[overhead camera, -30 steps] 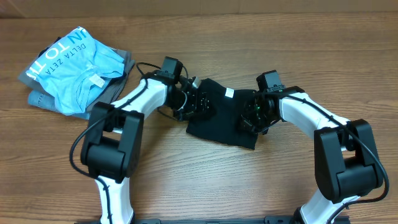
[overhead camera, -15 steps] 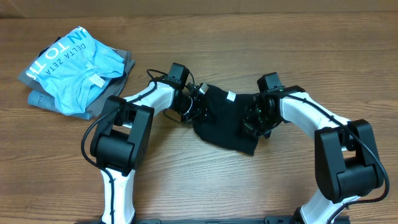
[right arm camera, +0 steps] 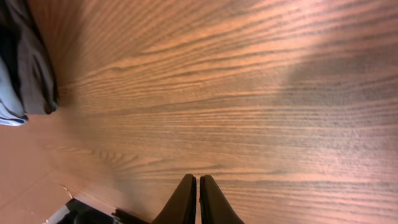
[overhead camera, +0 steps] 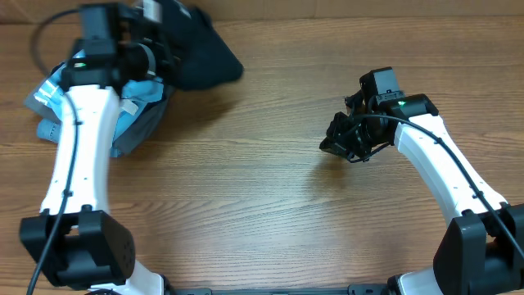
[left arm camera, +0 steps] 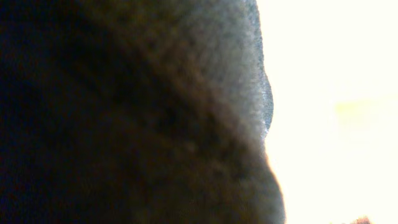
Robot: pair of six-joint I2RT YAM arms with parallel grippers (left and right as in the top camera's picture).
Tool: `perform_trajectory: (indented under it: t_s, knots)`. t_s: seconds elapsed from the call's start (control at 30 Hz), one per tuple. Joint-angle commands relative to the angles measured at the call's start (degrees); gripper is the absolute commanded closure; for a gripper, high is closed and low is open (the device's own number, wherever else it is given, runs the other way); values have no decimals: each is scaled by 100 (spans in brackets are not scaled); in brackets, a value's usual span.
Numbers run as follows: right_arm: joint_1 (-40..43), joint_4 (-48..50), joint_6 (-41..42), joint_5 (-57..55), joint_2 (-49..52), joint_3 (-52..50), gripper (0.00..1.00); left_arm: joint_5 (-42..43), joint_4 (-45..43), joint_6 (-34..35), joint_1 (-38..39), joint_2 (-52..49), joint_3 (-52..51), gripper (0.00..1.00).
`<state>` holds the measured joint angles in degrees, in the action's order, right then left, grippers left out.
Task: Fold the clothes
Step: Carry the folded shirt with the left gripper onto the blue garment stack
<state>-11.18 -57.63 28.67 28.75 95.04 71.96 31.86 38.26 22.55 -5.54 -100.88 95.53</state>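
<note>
Left tool (overhead camera: 164, 45) is raised at the far desk (overhead camera: 262, 205) edge, just beyond the blue shirt (overhead camera: 137, 87). It is pressed together, pinching the black garment (overhead camera: 196, 53). The garment is bunched at the tool and spills out to the right of the shirt, partly above it. In the left wrist view its dark fabric fills the left two thirds of the picture and hides the fingers. A grey garment (overhead camera: 146, 123) lies under the shirt. Right tool (overhead camera: 340, 143) is well to the right of the shirt, over bare desk. Its fingers (right arm camera: 185, 202) are pressed together with nothing between them.
</note>
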Motion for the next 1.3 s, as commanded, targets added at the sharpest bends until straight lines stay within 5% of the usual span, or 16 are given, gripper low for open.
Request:
perform_trajectory:
  t_s: [0.0, 0.3, 0.47, 0.5, 0.53, 0.6, 0.77, 0.8, 1.1, 1.2, 1.27]
  knots:
    - [0, -170, -63, 44, -44, 55, 93, -645, -162, 973, -627, -140, -11, 96]
    - [0, -428, -63, -83, -44, 55, 93, -802, -487, 850, -1821, -498, -11, 96]
    - [0, -431, -61, -83, -44, 55, 93, -807, 129, 396, -2251, -848, -11, 94]
    - [0, -428, -61, -83, -44, 55, 93, -828, 267, 262, -2321, -863, -11, 86]
    - [0, -422, -61, -83, -44, 55, 93, -1001, 588, 114, -2459, -866, -11, 45]
    - [0, -420, -61, -83, -44, 55, 93, -1021, 778, -17, -2553, -866, -11, 21]
    - [0, -472, -66, -83, -44, 55, 93, -802, 1412, -420, -2979, -719, 234, 10]
    - [0, -470, -63, -83, -44, 55, 93, -715, 1740, -590, -3206, -601, 560, 0]
    - [0, -262, -63, -85, -44, 55, 93, 299, 1906, -1878, -3386, 96, 1377, 5]
    - [0, -221, -57, -85, -44, 55, 93, 317, 1755, -2382, -3121, 11, 1274, 57]
    - [0, -219, -15, -85, -44, 55, 93, -184, 1593, -2409, -2894, -144, 1152, 79]
